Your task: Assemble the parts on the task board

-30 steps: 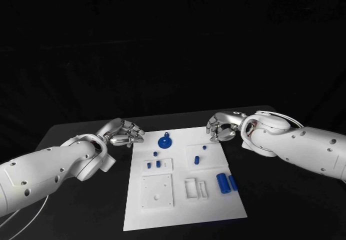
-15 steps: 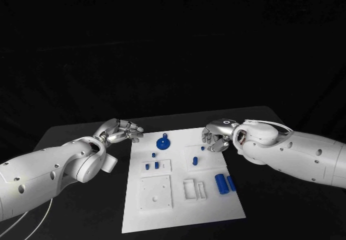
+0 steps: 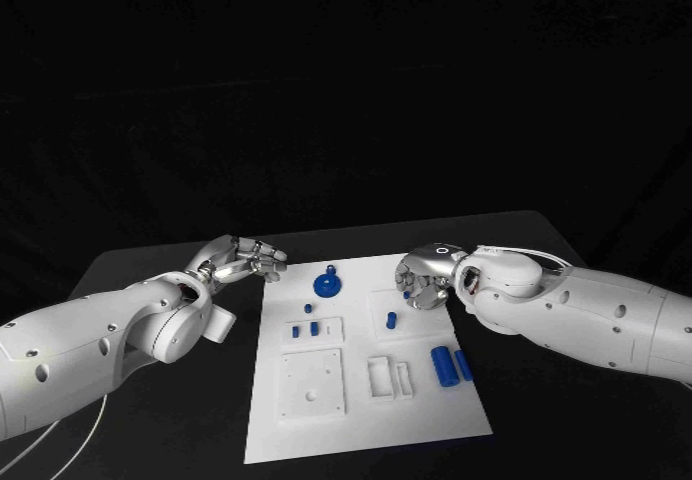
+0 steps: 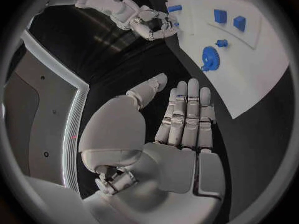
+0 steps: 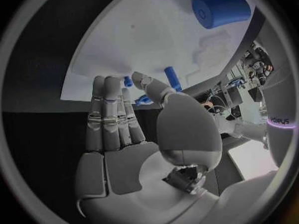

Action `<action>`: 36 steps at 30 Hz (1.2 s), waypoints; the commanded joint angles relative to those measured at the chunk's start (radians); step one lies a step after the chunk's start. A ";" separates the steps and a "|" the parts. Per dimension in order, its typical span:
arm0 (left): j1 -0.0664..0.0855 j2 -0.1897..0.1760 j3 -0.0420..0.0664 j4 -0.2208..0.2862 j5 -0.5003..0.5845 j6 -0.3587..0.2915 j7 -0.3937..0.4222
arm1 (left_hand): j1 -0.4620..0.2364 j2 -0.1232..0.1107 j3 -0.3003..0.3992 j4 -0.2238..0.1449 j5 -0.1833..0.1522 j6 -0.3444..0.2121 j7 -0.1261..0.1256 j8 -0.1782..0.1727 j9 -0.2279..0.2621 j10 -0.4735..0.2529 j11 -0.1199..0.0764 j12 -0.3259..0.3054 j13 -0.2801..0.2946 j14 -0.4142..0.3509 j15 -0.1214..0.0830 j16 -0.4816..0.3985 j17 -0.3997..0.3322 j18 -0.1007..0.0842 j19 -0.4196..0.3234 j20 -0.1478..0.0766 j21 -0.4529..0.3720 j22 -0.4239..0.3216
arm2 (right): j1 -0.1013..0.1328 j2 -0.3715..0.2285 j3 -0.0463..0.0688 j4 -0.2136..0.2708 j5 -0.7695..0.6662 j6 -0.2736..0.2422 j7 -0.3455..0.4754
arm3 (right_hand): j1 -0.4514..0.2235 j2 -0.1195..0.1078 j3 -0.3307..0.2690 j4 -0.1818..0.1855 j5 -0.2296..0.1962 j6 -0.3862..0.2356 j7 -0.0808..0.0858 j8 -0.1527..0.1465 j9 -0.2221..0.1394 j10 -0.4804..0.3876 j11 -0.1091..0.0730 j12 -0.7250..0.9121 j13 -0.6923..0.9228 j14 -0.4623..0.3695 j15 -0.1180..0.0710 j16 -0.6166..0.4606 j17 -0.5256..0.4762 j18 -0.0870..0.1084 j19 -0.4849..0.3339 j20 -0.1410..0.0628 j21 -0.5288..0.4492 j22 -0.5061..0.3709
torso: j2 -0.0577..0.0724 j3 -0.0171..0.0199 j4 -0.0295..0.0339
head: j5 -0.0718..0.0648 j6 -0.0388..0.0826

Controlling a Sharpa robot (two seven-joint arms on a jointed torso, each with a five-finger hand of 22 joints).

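Hovering right hand (image 3: pixel 423 277): over the board's (image 3: pixel 368 410) far right corner, fingers apart, empty.
Left hand (image 3: pixel 245 261): off the board's left, open-fingered, empty.
Parts (image 3: pixel 450 364): lying on board, mid-counter (image 3: pixel 144 270).

Robotics lab or test cell. Black counter (image 3: pixel 159 265) against black backdrop, no household items. White task board (image 3: pixel 361 400) with machined recesses and small blue parts (image 3: pixel 447 365) laid out as bench fixture. Left wrist view: grey robot body with pale trim, industrial look.
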 commanded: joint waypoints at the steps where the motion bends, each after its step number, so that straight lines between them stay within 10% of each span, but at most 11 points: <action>1: 0.001 0.000 0.001 0.002 0.025 0.010 0.021 | 0.001 0.013 -0.007 -0.001 -0.002 -0.005 0.000 0.005 0.002 0.006 -0.001 0.005 -0.001 0.002 0.000 -0.007 0.002 0.005 -0.007 0.002 -0.005 0.001 | -0.009 0.008 -0.002 -0.009 -0.019 0.011 -0.007 | -0.004 -0.009 0.018 0.006 -0.012 0.011 0.000 -0.004 -0.003 0.014 -0.002 -0.010 0.001 -0.003 -0.005 0.013 -0.001 0.006 0.012 -0.001 0.007 0.006 | 0.000 0.0010 -0.0007 | 0.003 -0.001; 22: 0.001 -0.001 0.001 0.002 0.025 0.017 0.014 | 0.001 0.014 -0.009 -0.001 -0.001 -0.005 0.000 0.006 0.002 0.008 -0.002 0.006 -0.003 0.009 -0.001 -0.011 0.007 0.007 -0.004 0.001 -0.005 0.004 | -0.032 0.027 -0.005 -0.016 -0.075 0.030 -0.021 | 0.010 0.018 0.165 0.035 -0.129 0.111 -0.041 0.037 0.011 0.132 -0.044 -0.001 0.072 -0.001 -0.045 0.179 0.035 0.006 0.069 -0.039 0.075 0.075 | 0.000 0.0012 -0.0005 | 0.001 -0.008; 36: 0.001 -0.001 0.001 0.001 0.025 0.016 0.015 | 0.003 0.017 -0.009 -0.002 0.002 -0.006 -0.001 0.007 0.002 0.008 -0.002 0.005 -0.004 0.017 -0.003 -0.014 0.013 0.009 0.000 0.000 -0.005 0.006 | -0.034 0.023 -0.005 -0.005 -0.100 -0.027 -0.030 | 0.008 0.012 0.191 0.025 -0.120 0.135 -0.051 0.047 0.028 0.157 -0.055 0.004 0.113 -0.007 -0.055 0.226 0.051 0.006 0.083 -0.049 0.096 0.096 | 0.000 0.0003 -0.0002 | 0.002 -0.009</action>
